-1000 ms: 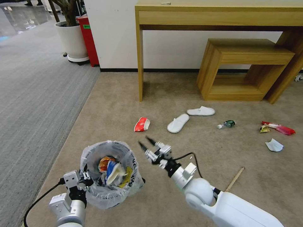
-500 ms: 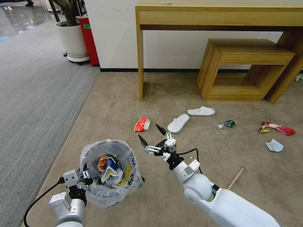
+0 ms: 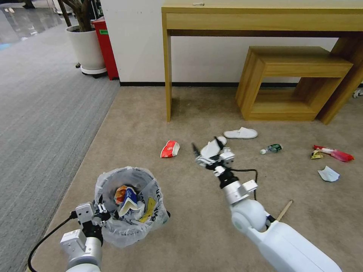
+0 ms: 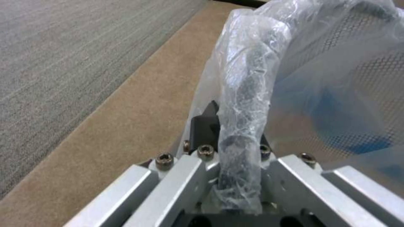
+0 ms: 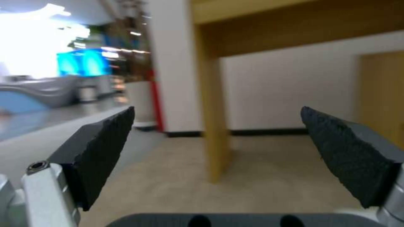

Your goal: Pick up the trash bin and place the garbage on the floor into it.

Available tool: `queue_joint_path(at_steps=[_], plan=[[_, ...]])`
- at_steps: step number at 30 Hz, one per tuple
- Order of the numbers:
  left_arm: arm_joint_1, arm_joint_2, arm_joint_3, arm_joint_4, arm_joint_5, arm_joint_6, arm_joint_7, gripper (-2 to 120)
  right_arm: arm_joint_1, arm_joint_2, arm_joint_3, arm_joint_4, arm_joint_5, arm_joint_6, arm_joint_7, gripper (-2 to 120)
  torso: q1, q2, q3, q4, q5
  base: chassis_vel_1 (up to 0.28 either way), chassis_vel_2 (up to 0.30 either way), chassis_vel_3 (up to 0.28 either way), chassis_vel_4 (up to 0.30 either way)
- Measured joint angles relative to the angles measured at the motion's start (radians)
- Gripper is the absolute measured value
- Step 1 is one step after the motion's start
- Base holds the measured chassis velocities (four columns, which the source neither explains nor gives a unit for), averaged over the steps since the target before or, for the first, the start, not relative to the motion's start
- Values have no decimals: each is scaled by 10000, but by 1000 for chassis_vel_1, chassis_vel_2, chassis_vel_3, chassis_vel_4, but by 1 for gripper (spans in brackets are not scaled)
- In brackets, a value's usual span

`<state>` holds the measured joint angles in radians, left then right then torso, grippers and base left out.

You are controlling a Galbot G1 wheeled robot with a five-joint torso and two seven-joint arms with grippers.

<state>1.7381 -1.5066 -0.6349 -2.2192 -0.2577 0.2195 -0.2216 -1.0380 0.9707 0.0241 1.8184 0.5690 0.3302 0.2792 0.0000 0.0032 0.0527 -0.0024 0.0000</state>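
Observation:
The trash bin (image 3: pixel 128 211), black with a crinkled clear bag, holds several crushed cups and wrappers. My left gripper (image 3: pixel 99 214) is shut on its near rim; the left wrist view shows the bag-covered rim (image 4: pixel 244 104) pinched in my left gripper (image 4: pixel 233 138). Out ahead of the bin, my right gripper (image 3: pixel 207 146) is open and empty, high above the floor, partly hiding a white slipper (image 3: pixel 210 149) in the head view. In the right wrist view my right gripper (image 5: pixel 219 142) stands wide apart. Garbage on the floor (image 3: pixel 143 124): a red-white cup (image 3: pixel 170 149), a second slipper (image 3: pixel 241 133), a small bottle (image 3: pixel 271 148), a red wrapper (image 3: pixel 334 153), white paper (image 3: pixel 328 174), a wooden stick (image 3: pixel 283 210).
A wooden desk (image 3: pixel 261 19) stands against the far wall, its leg (image 3: pixel 167 75) reaching the carpet, with a low wooden bench (image 3: pixel 295 81) under it. A white planter (image 3: pixel 86 49) and a red box (image 3: pixel 105 47) stand at the back left beside the grey striped carpet (image 3: pixel 41 113).
My right arm has swung away from the bin, forward and to the right, and now partly hides the near slipper in the head view. The left gripper still holds the bin.

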Motion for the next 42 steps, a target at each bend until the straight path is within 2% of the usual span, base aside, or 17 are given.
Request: queue_joint_path(at_steps=[2, 4, 6, 8, 10, 13, 20, 27, 28, 31, 34, 40, 42], plan=[[-11, 6, 0, 24, -3, -15, 5, 1, -69, 0, 100, 19, 21, -53, 88, 100, 0, 0, 0, 0, -1, 0, 0, 0, 0], [-82, 35, 47, 142, -22, -52, 21, 1, -576, -31, 776, 257, 129, -445, 695, 100, 0, 0, 0, 1, 1, 0, 0, 0, 0], [-105, 38, 61, 173, -30, -52, 23, 1, -697, -38, 925, 319, 161, -514, 828, 100, 0, 0, 0, 1, -1, 0, 0, 0, 0], [-225, 74, 90, 348, -170, -53, -3, 1, -1318, -46, 1687, 544, 511, -860, 1394, 100, 0, 0, 0, 1, 2, 0, 0, 0, 0], [-261, 81, 93, 405, -214, -52, -20, 1, -1505, -47, 1909, 585, 608, -951, 1574, 100, 0, 0, 0, 0, 0, 0, 0, 0, 0], [-399, 95, 110, 627, -407, -55, -81, 1, -2199, -110, 2910, 800, 1195, -1161, 1910, 100, 0, 0, 0, -2, 1, 0, 0, 0, 0], [-494, 143, 83, 793, -699, -83, -133, 1, -3221, -229, 3950, 1104, 2244, -1702, 2750, 100, 0, 0, -1, -1, 4, 0, 0, 0, 0], [-438, 187, -10, 969, -807, -194, -150, 1, -3444, -415, 4498, 1016, 3357, -2536, 3944, 100, 0, 1, -1, 2, 0, 0, 0, 0, 0], [-433, 187, -33, 994, -819, -222, -151, 1, -3506, -500, 4617, 939, 3813, -3042, 4415, 100, 0, 0, -1, 3, 0, 0, 0, 0, 0], [-433, 195, -50, 1017, -826, -240, -150, 1, -3571, -549, 4699, 832, 4112, -3444, 4733, 100, 0, 0, -1, 0, 0, 0, 0, 0, 0], [-485, 220, -61, 1150, -832, -269, -149, 1, -3617, -598, 4742, 325, 4822, -4282, 5561, 100, 0, 0, 0, 1, 0, 0, 0, 0, 0], [-571, 220, -53, 1309, -832, -312, -145, 1, -3620, -598, 4579, -609, 4988, -4761, 5768, 100, 0, 0, 0, 0, -1, 0, 0, 0, 0], [-596, 219, -52, 1361, -833, -337, -143, 1, -3483, -553, 4439, -1260, 4864, -4799, 5652, 100, 0, 0, 0, -1, -2, 0, 0, 0, 0]])
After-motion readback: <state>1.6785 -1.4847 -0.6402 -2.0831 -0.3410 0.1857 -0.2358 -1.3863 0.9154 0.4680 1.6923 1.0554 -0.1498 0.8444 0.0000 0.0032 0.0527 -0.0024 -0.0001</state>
